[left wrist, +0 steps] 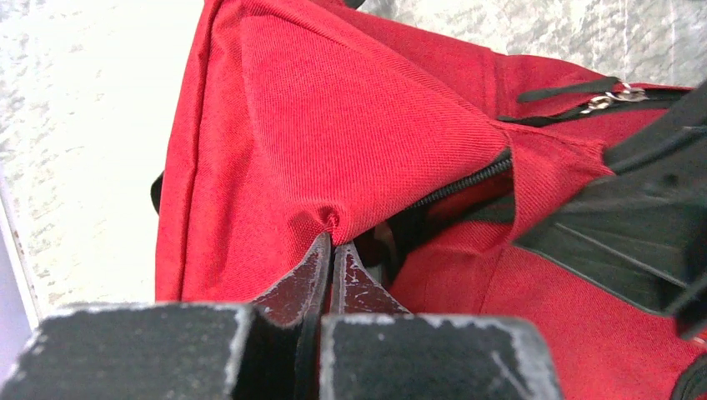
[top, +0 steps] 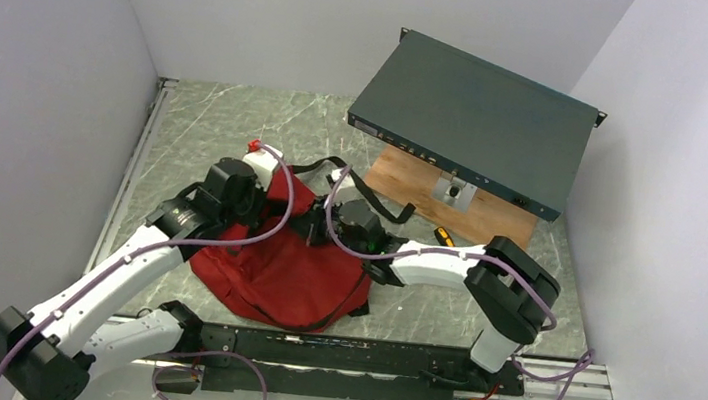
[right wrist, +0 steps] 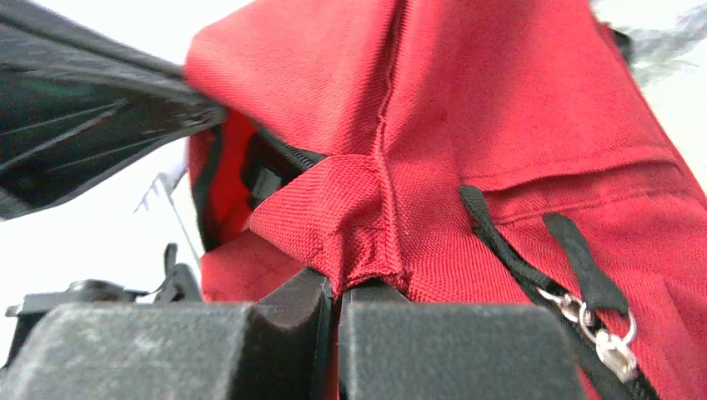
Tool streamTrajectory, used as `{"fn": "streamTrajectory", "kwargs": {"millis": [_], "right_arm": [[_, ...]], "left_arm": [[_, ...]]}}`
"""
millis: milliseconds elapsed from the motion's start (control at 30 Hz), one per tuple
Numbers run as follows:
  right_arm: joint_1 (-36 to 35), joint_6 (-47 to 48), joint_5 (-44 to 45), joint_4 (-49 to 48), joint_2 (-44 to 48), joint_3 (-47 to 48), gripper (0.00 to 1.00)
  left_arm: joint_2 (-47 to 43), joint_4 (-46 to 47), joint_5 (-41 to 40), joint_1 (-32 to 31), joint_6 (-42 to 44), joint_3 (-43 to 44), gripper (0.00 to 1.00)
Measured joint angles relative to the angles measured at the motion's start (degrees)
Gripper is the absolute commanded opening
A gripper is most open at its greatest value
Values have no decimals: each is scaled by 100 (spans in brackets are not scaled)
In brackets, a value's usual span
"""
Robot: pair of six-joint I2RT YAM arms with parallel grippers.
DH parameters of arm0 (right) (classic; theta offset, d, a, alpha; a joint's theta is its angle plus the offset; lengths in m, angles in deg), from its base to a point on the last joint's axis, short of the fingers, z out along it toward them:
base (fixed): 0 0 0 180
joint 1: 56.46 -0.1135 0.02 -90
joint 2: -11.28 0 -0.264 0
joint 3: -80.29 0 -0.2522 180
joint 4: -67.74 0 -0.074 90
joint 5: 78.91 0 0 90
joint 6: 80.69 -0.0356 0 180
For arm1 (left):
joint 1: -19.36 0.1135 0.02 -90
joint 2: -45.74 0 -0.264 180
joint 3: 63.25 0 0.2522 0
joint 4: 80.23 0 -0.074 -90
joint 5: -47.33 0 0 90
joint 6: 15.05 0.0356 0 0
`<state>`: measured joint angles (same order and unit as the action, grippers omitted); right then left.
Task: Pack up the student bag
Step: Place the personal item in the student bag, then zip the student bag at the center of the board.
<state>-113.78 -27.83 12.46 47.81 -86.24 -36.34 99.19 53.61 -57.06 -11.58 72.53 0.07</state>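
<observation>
The student bag (top: pixel 296 279) is a red fabric backpack with black straps, lying in the middle of the table between both arms. My left gripper (top: pixel 268 195) is at its upper left edge. In the left wrist view the bag (left wrist: pixel 350 125) fills the frame and the left gripper (left wrist: pixel 333 242) is shut on a pinch of red fabric beside a black zip (left wrist: pixel 463 183). My right gripper (top: pixel 322 227) is at the bag's top from the right. In the right wrist view this gripper (right wrist: pixel 338 285) is shut on a fold of the bag (right wrist: pixel 534 125) at a seam, next to a dark gap in the bag's mouth (right wrist: pixel 267 167).
A flat dark teal metal box (top: pixel 474 123) stands tilted at the back right over a wooden board (top: pixel 412 182). A small yellow and black object (top: pixel 443 235) lies by the board. White walls close in on three sides, and a black rail (top: pixel 353 353) runs along the near edge.
</observation>
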Motion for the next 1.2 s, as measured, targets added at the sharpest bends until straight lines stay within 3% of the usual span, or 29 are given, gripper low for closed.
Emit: {"fn": "streamTrajectory", "kwargs": {"millis": [333, 467, 667, 800, 867, 933, 1067, 1200], "right_arm": [[433, -328, -1067, -931, 96, -505, 0], [483, -341, -1204, -973, 96, -546, 0], [518, -291, -1344, -953, 151, -614, 0], [540, -225, -1545, -695, 323, -669, 0], [553, -201, -1672, -525, 446, -669, 5], [553, -164, -1766, -334, 586, -629, 14], [525, 74, -1725, 219, 691, -299, 40], [466, 326, -1611, 793, 949, -245, 54]], "left_arm": [[1823, -345, 846, 111, -376, 686, 0], [1991, -378, 1845, 413, -433, 734, 0], [1932, -109, 3832, 833, -584, 487, 41], [1711, 144, 4100, 1049, -802, 70, 77], [1458, 208, 3985, 1126, -938, -129, 91], [966, 140, 3694, 1158, -1095, -326, 99], [-369, -205, 3289, 1034, -1569, -446, 100], [-1637, -575, 2437, 946, -2157, -411, 100]]}}
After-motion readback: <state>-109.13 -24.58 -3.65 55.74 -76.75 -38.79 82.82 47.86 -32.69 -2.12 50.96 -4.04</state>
